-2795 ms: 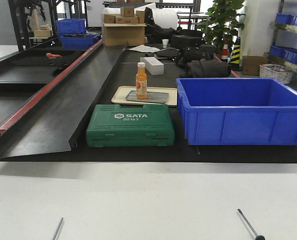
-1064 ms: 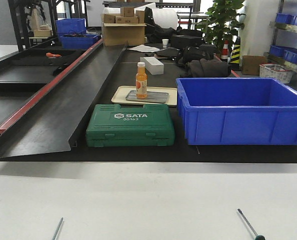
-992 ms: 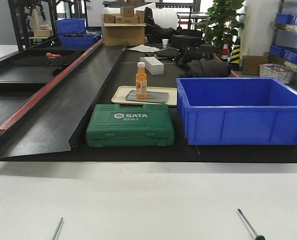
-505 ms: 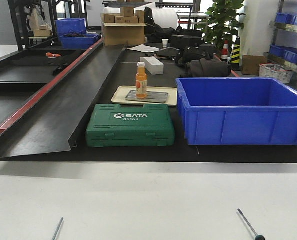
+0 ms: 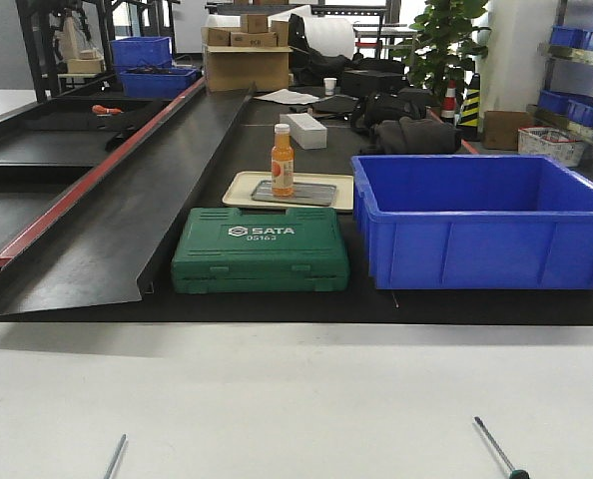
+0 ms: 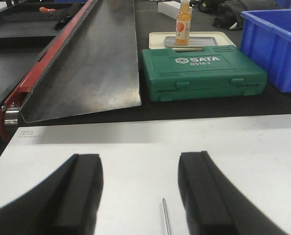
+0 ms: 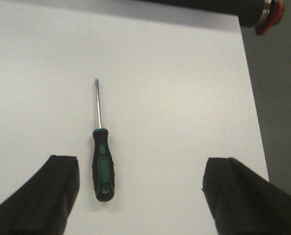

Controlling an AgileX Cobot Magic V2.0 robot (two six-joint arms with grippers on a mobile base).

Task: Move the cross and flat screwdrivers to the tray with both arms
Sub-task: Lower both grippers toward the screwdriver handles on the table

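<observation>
Lying on the table [image 5: 296,399] before the green SATA case [image 5: 261,249]: two screwdrivers [image 5: 498,446]; grey tray [image 5: 316,194] beyond it, under a bottle [image 5: 282,160]. Left gripper [image 6: 139,169] jaws spread, one shaft [image 6: 165,220] between. Right gripper [image 7: 140,178] jaws spread, flanking the green-handled screwdriver [image 7: 101,161]. Nothing transferred.

Matt white table [image 7: 175,73]; steel-shafted, plastic-handled screwdriver [image 7: 100,147]

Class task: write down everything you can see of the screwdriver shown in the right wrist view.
The screwdriver has a thin bright steel shaft and a chunky black handle with green inlays. It lies flat on the white table, shaft pointing away from the wrist camera. The tip is too small to tell cross from flat. Only the table touches it; the right gripper is open, its fingers apart from it on either side.
</observation>
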